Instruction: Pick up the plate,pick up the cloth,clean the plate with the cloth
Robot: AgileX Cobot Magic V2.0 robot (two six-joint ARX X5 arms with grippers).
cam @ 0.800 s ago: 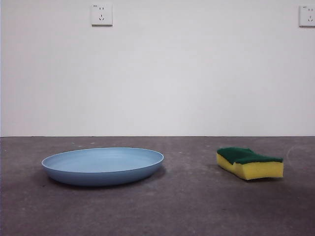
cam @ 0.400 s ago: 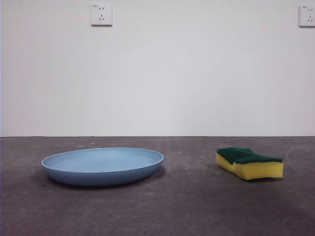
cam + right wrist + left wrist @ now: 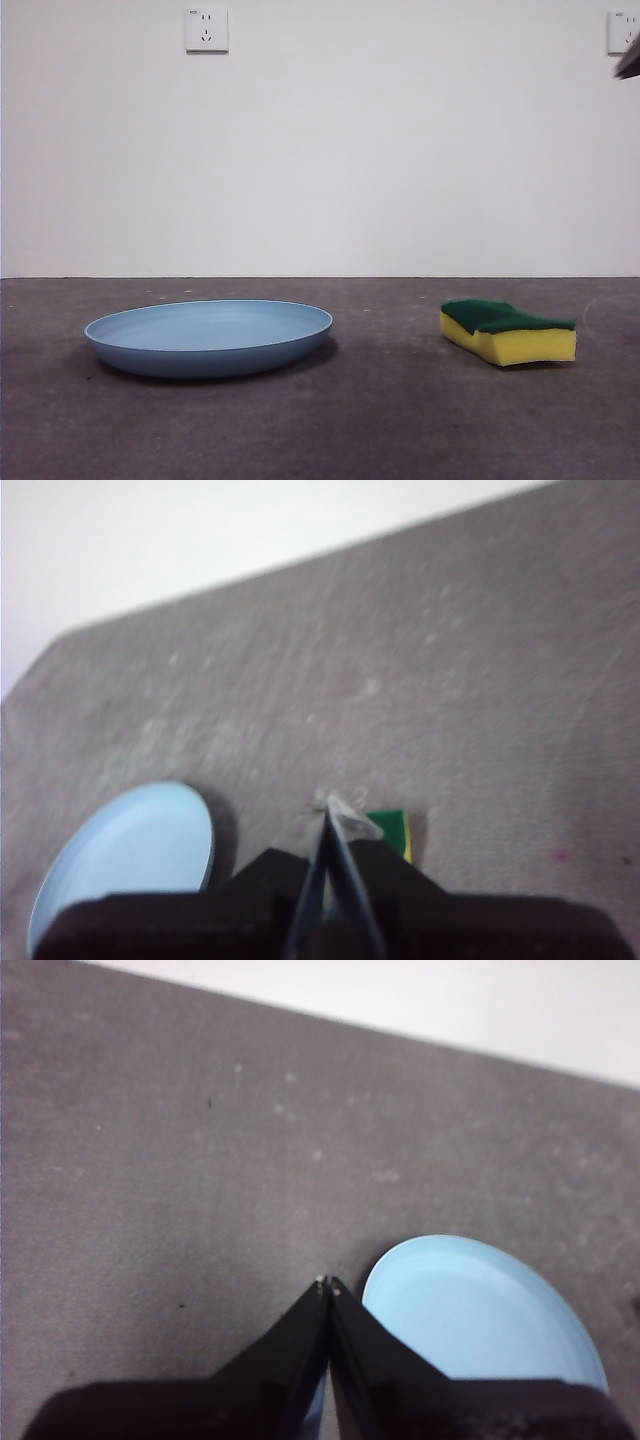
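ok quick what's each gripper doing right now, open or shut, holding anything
Left gripper: shut, empty, raised above the table beside the plate.
Right gripper: shut, empty, raised above the sponge.

— What sort of place is this?
— It looks like a bare test room or lab. A grey table (image 3: 330, 420) runs up to a plain white wall (image 3: 330, 160).
— Anything else?
— Two white wall sockets, one high on the left (image 3: 206, 29), one at the far right (image 3: 622, 32).
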